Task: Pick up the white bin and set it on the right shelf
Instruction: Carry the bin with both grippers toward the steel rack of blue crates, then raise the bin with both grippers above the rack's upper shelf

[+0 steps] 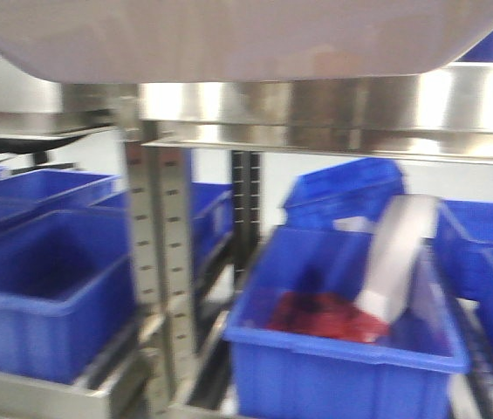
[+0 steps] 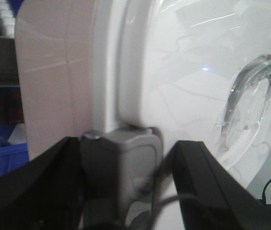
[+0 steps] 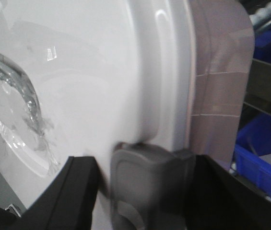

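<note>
The white bin point(image 1: 229, 39) hangs in front of the right shelf point(image 1: 333, 100), its long axis spanning between the arms, with the left claw point(image 2: 130, 151) and right claw point(image 3: 142, 165) each clamped on one end, neither nearer.

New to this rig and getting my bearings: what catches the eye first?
The white bin dominates: its glossy end walls fill both wrist views, with the left end effector and right end effector clamped on its edge. In the front view its underside spans the top, in front of the right shelf and blue crates.
</note>
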### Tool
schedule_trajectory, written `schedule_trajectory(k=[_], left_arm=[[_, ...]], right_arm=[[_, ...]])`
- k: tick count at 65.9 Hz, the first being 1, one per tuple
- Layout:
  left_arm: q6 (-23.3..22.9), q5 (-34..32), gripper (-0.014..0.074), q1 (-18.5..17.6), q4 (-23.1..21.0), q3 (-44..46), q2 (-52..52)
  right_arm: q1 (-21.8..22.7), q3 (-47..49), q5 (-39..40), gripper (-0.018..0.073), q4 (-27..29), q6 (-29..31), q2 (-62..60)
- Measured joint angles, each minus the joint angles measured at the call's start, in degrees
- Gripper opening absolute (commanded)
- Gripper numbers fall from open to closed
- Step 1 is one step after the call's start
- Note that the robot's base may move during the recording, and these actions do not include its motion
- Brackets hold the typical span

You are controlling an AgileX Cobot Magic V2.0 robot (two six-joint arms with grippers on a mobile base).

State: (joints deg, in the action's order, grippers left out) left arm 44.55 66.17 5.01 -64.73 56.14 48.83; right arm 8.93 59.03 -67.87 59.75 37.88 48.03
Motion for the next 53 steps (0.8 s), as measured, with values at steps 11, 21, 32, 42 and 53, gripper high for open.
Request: schedule_trajectory(k=[11, 21, 32, 42, 53], left_arm=[[0.0, 0.0, 0.0206, 0.0, 0.0, 0.0, 0.0], [0.0, 0.0, 0.0206, 0.0, 0.0, 0.0, 0.0], [0.0, 0.0, 0.0206, 0.0, 0.0, 0.0, 0.0], [0.0, 0.0, 0.0206, 0.0, 0.0, 0.0, 0.0], [0.0, 0.0, 0.0206, 0.0, 0.0, 0.0, 0.0]], right_arm=[[0.0, 0.0, 0.0, 0.0307, 0.0, 0.0, 0.0], [0.0, 0.0, 0.0, 0.0307, 0.0, 0.0, 0.0], [0.0, 0.0, 0.0, 0.0307, 0.0, 0.0, 0.0], [0.0, 0.0, 0.0, 0.0307, 0.0, 0.0, 0.0], [0.0, 0.0, 0.0, 0.0307, 0.0, 0.0, 0.0]])
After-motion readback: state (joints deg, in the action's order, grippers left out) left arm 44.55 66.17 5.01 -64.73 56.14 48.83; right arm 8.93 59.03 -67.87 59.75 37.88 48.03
